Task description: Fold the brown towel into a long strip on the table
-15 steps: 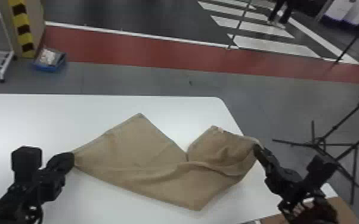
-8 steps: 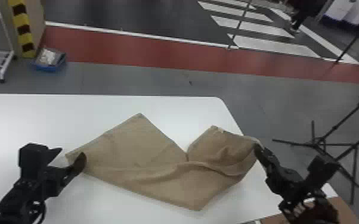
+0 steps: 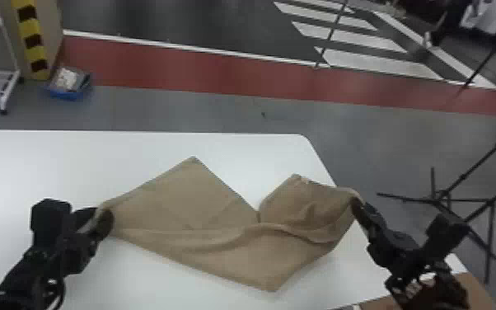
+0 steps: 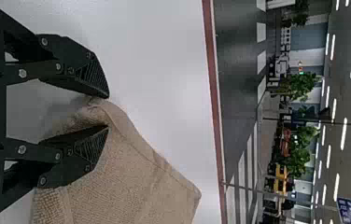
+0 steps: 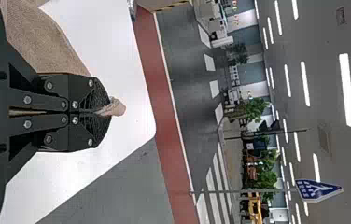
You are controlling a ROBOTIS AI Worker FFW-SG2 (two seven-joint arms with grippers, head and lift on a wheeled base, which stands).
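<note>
The towel (image 3: 218,247) lies on the table (image 3: 45,165), a broad, uneven piece with two peaks at its far side, at eleven and one o'clock from its middle, and a V-shaped notch between them. Its near corner points to five o'clock, and a long, soft crease runs across it from nine toward three.

At its nine o'clock end, the left gripper (image 3: 97,218) stands around the corner. At its three o'clock end, the right gripper (image 3: 359,206) has the other corner.

The left wrist view shows a clear gap between the left jaws, with cloth lying in it but not pinched. The right wrist view shows the right jaws pressed together on the towel, a small crumpled tuft poking out past the tips. The head view gives the towel's whole outline.

The brown cloth is matt and coarsely woven, with a raised, stitched hem. The table is smooth and white with a rounded corner. Both grippers are black and angular, with round screw heads and fine ridges on the pads (image 5: 100,100).
</note>
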